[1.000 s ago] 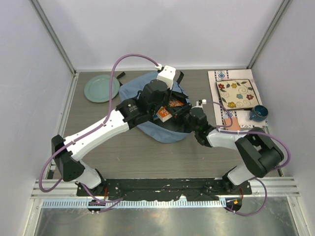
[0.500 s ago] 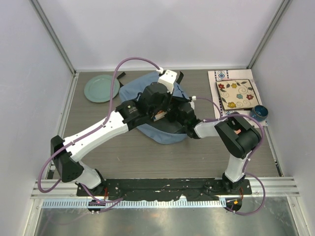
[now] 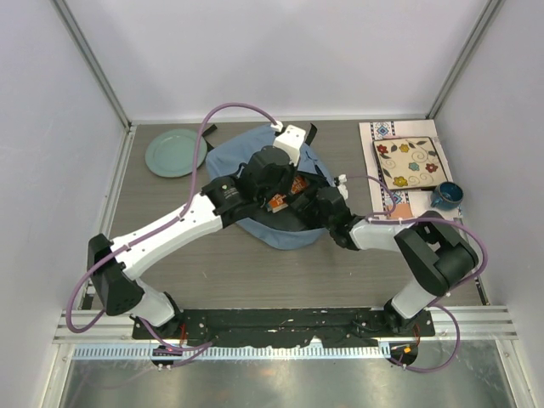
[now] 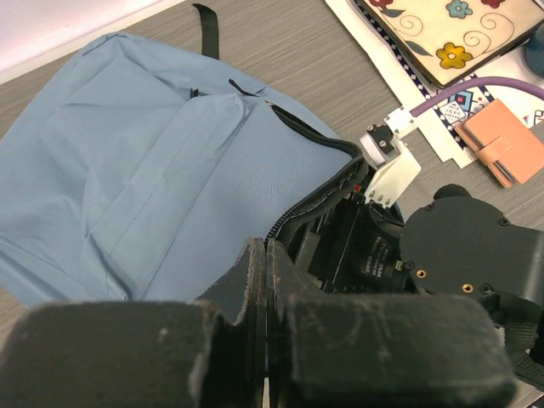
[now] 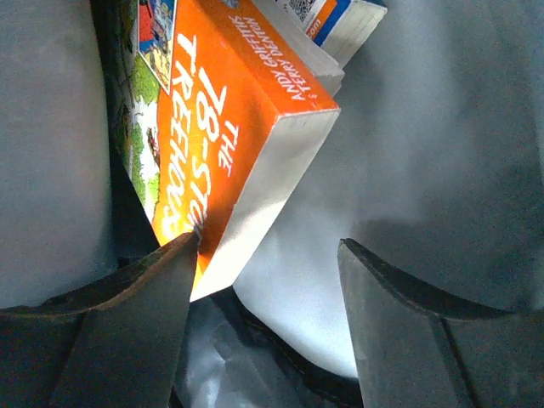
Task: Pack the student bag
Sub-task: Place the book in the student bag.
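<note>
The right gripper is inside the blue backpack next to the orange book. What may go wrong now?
1. The open right gripper has one finger right by the corner of the orange paperback book; pulling back may drag the book out of the soft light-blue fabric backpack.
2. The left gripper, shut, seems to pinch the zipper edge; if the fabric slips, the opening may close over the right gripper.

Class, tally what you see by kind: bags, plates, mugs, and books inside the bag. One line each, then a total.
Bags: 1, the student bag
Plates: 1, the green plate
Mugs: 1, the blue mug
Books in the bag: at least 3, the orange book and two more behind it
Total: at least 6
</note>
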